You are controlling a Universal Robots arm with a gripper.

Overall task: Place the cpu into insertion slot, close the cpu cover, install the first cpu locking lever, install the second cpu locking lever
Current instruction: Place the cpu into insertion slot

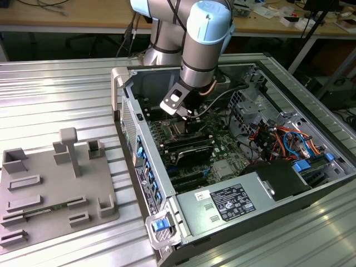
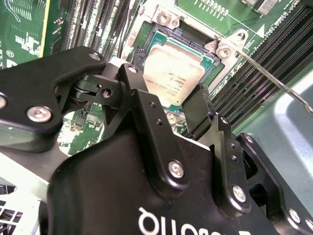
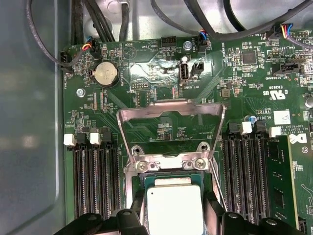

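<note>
Inside the open computer case (image 1: 146, 183), which lies on its side on a ribbed metal table (image 1: 55, 94), the arm (image 1: 203, 39) reaches down to the green circuit board. The gripper (image 1: 189, 118) hangs just over the socket (image 2: 161, 19), near the middle of the board.

Both wrist views show the chip (image 3: 175, 210) between the two black fingers (image 3: 133, 218). Its silver top faces up and a thin green rim shows around it. The fingers are closed against two opposite edges of the chip, so the gripper has it clamped. The chip sits squarely over the dark square of the socket. Whether it is fully seated or held a little above cannot be told.

The cover (image 3: 171, 106) is swung up and open, hinged along the socket edge beyond the chip. Its large cut-out middle shows the board behind it. In the second wrist view a thin lever (image 2: 274, 78) slants away from one corner of the socket frame and crosses the long black memory slots (image 3: 93, 181). These slots run along both sides of the socket. A round coin battery (image 3: 106, 73) sits on the board past the raised cover.

On the exterior view's left, a grey tray (image 1: 50, 194) with moulded holders lies on the table, well apart from the case. A labelled power supply (image 1: 228, 203) fills the case's near end.
</note>
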